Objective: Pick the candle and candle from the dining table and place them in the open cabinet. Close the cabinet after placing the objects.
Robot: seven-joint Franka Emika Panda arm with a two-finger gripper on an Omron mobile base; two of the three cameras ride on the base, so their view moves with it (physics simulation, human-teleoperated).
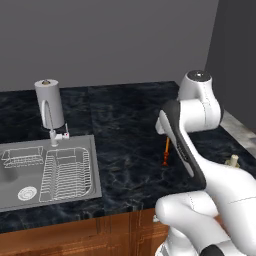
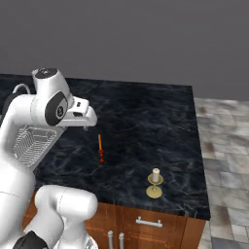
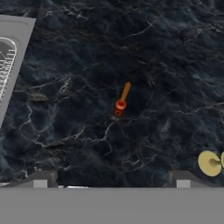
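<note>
A thin orange candle stands upright in its dark red base on the black veined dining table. Above it hangs my gripper, open and empty, with its fingertips spread wide and well clear of the taper. A short cream candle on a brass holder stands to the right, near the table's front corner. The open cabinet is out of view.
A steel sink with a wire dish rack is set into the table at the left. Behind it stand a paper towel roll and a faucet. Tiled floor lies past the table's right edge.
</note>
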